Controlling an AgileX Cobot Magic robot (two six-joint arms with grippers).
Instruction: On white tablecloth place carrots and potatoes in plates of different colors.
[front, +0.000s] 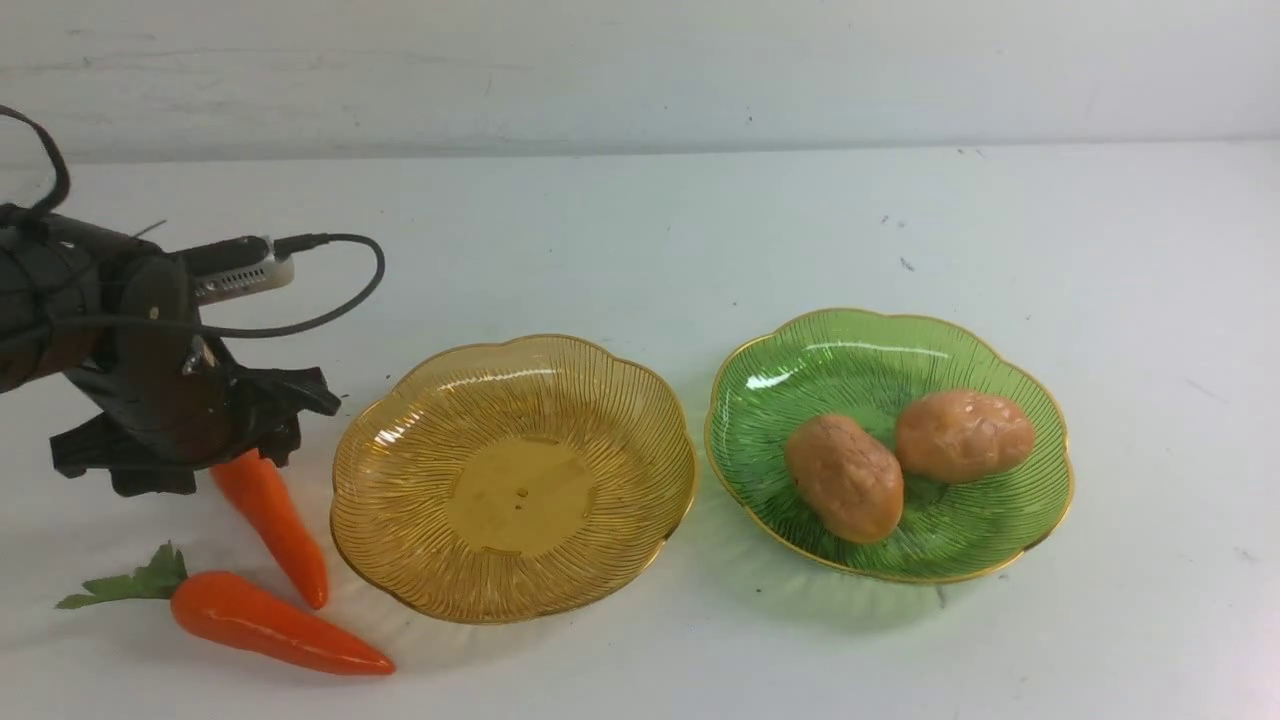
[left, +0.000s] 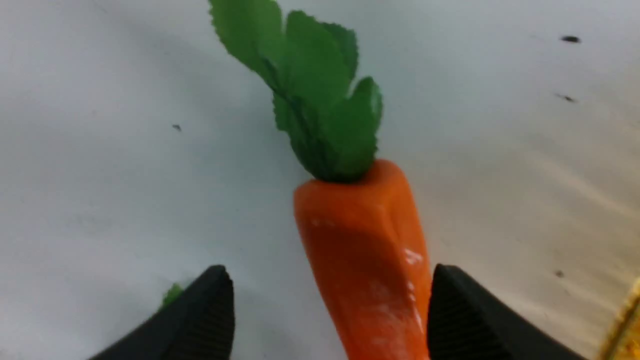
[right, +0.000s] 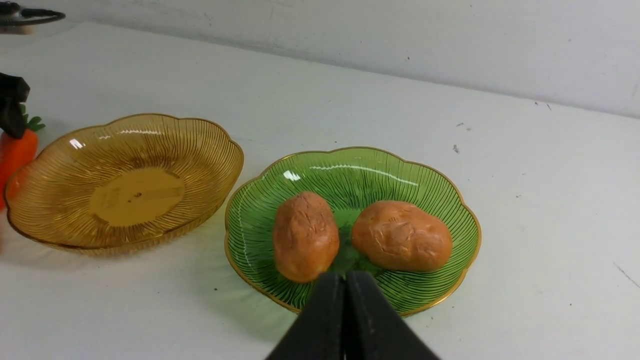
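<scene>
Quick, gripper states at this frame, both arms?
Left gripper: open, fingers either side of a carrot, no grip seen.
Right gripper: closed, holding nothing.

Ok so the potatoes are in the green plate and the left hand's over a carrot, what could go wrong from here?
The left hand is open around the upper carrot, with the other carrot close by, so a jaw might nudge that one. The yellow plate's rim sits right beside the upper carrot and could get bumped during the lift. That carrot is smooth and tapered, so it may slip or swing if gripped off-center.
</scene>
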